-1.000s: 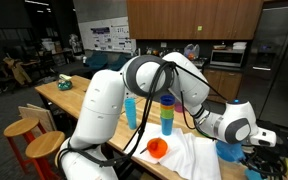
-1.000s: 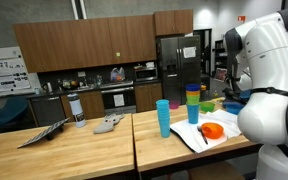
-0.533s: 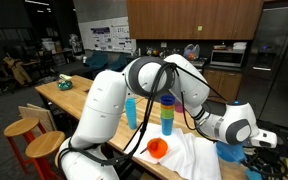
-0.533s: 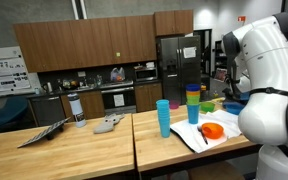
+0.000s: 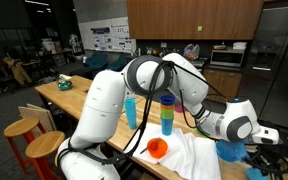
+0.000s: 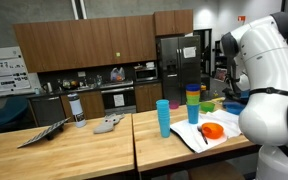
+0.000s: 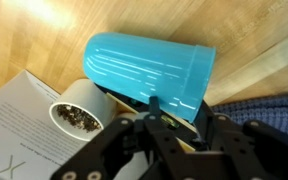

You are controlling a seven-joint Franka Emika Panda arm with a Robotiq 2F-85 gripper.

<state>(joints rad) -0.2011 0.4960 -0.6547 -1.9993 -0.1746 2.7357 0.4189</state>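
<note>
In the wrist view a light-blue plastic cup (image 7: 149, 70) lies on its side on the wooden table (image 7: 234, 25). My gripper (image 7: 176, 118) reaches in from the bottom edge. One finger (image 7: 153, 103) lies over the cup's outer wall by the rim, the other stands just right of the rim. The jaws are partly drawn in with the rim between them; whether they press on it does not show. In both exterior views the robot's own body and arm (image 5: 229, 125) hide the fingers.
An open magazine (image 7: 29, 120) lies left of the cup and a dark blue cloth (image 7: 269, 125) to its right. Farther along stand a stack of coloured cups (image 6: 192, 103), an upright blue cup (image 6: 163, 118), an orange bowl (image 6: 212, 131) and a white cloth (image 5: 189, 158).
</note>
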